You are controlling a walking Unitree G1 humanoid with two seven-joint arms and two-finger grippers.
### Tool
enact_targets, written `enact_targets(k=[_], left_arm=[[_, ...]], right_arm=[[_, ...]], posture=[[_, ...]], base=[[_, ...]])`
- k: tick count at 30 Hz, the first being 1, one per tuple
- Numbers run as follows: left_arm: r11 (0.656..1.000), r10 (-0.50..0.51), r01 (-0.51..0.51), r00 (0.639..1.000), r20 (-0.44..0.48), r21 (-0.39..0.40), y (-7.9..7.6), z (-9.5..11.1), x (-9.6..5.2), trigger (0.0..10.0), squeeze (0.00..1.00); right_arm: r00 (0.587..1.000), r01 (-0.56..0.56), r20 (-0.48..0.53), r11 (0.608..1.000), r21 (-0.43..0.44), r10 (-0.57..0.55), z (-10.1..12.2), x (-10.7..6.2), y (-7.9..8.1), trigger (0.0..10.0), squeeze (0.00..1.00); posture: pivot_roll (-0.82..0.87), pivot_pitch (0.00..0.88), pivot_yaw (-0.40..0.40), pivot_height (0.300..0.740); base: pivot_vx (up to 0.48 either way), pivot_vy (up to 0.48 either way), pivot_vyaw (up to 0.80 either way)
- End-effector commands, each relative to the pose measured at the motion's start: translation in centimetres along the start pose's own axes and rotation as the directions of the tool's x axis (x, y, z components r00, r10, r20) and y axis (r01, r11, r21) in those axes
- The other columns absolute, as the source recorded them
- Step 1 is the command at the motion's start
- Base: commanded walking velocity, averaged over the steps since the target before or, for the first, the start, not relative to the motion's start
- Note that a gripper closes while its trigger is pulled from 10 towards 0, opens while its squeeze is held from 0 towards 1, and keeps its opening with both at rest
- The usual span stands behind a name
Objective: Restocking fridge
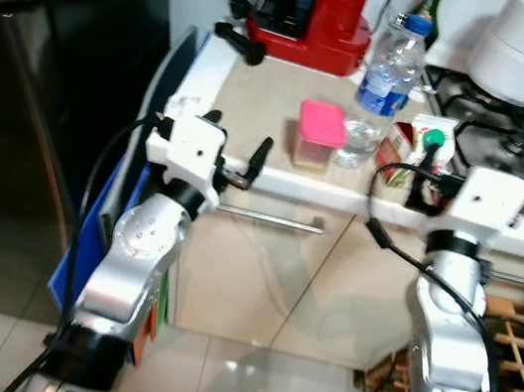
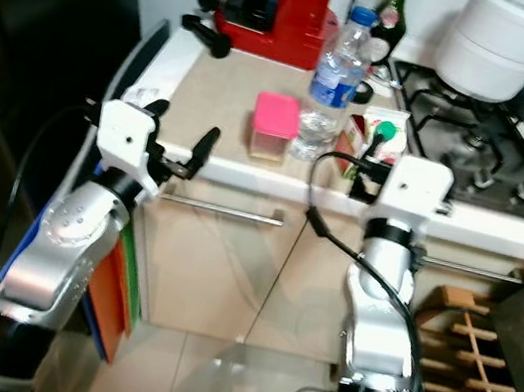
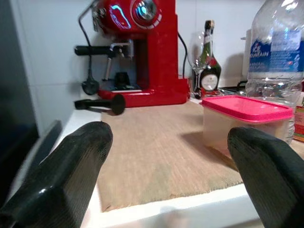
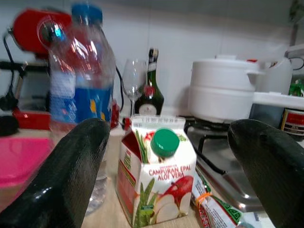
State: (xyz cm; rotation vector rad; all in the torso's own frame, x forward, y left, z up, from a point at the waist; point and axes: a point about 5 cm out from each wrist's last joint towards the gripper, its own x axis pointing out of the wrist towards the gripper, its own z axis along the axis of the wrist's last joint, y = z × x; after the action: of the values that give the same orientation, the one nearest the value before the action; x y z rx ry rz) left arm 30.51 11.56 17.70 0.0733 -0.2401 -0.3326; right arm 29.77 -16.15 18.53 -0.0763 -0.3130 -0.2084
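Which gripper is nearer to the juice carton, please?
Right. The right gripper faces the juice carton directly, fingers open; the left gripper sits to the left of the pink-lidded container.

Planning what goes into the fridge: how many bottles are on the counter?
2. A clear water bottle with a blue cap stands beside the pink-lidded box; a dark glass bottle stands at the back wall by the red coffee machine. Others may be hidden.

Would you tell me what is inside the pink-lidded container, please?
The container has cloudy walls under a shut pink lid. No contents can be made out; the lid and frosted sides hide the inside.
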Motion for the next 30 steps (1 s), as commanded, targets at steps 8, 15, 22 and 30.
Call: enact_targets(k=[8,15,22,30], left_arm=[[0.999,-0.047,0.047,0.999,-0.004,-0.010,-0.9,0.0,0.3,10.0,0.00],[0.999,-0.052,0.052,0.999,0.003,0.012,-1.4,0.2,0.1,10.0,0.00],[0.999,-0.041,0.041,0.999,-0.001,-0.002,-1.6,0.1,-0.7,10.0,0.00],[0.999,-0.032,0.032,0.999,-0.017,-0.009,-1.8,-0.2,-1.4,10.0,0.00]], right_arm=[[0.995,-0.096,0.044,0.989,0.113,0.092,2.4,3.8,2.0,10.0,0.00],[0.992,-0.126,0.024,0.976,0.177,0.124,3.6,8.1,3.2,10.0,0.00],[0.976,-0.168,0.169,0.964,0.204,0.135,8.5,10.8,3.6,10.0,0.00],[0.952,-0.223,0.254,0.958,0.182,0.173,11.6,12.7,4.4,10.0,0.00]], posture=[[-0.01,0.000,-0.037,0.710],[0.02,0.000,-0.045,0.710],[0.05,0.000,-0.064,0.710],[0.08,0.000,-0.082,0.710]], base=[[0.000,0.000,0.00],[0.000,0.000,0.00],[0.000,0.000,0.00],[0.000,0.000,0.00]])
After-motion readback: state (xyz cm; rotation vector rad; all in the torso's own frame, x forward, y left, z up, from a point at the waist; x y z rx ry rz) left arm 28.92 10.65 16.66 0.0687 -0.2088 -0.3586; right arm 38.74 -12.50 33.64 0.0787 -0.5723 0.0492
